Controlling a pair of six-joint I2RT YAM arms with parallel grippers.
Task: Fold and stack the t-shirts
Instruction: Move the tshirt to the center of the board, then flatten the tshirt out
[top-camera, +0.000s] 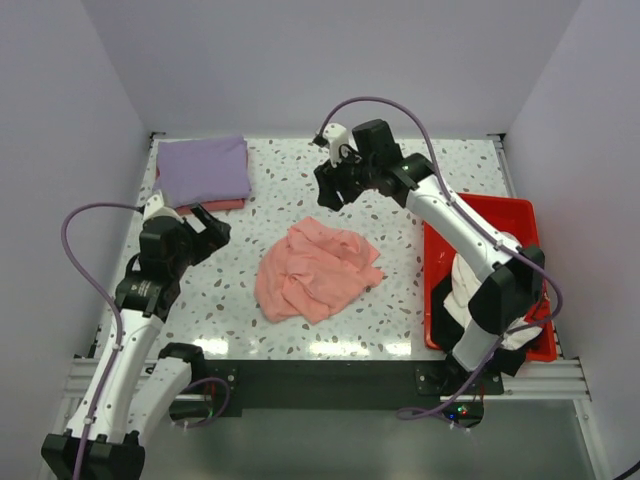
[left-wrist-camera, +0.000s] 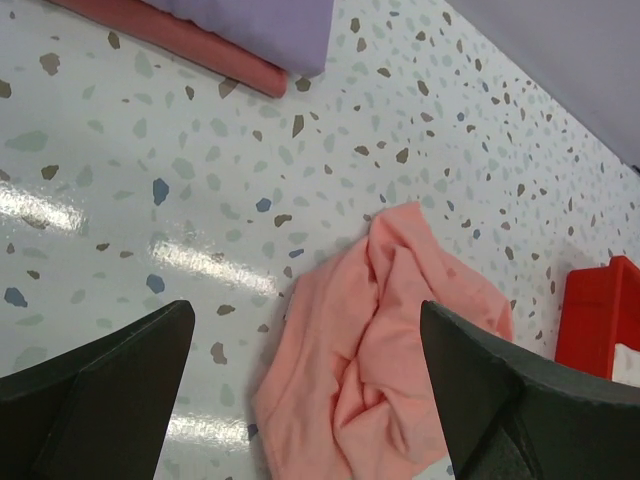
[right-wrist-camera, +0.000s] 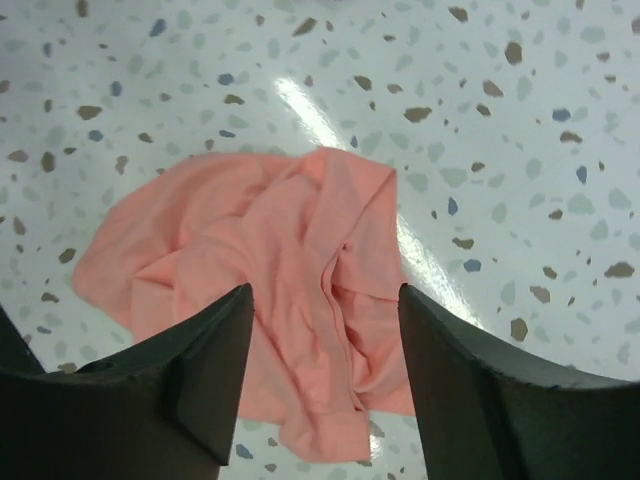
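Note:
A crumpled salmon-pink t-shirt (top-camera: 315, 270) lies in the middle of the speckled table; it also shows in the left wrist view (left-wrist-camera: 385, 340) and the right wrist view (right-wrist-camera: 270, 270). A folded lavender-purple t-shirt (top-camera: 204, 168) lies at the far left on top of a folded reddish one (top-camera: 215, 206); both show in the left wrist view (left-wrist-camera: 270, 25). My left gripper (top-camera: 212, 222) is open and empty, left of the pink shirt. My right gripper (top-camera: 333, 190) is open and empty, hovering above the table just beyond the shirt's far edge.
A red plastic tray (top-camera: 490, 215) stands at the right edge with white and dark cloth (top-camera: 470, 285) in it, partly hidden by the right arm. White walls enclose the table on the left, back and right.

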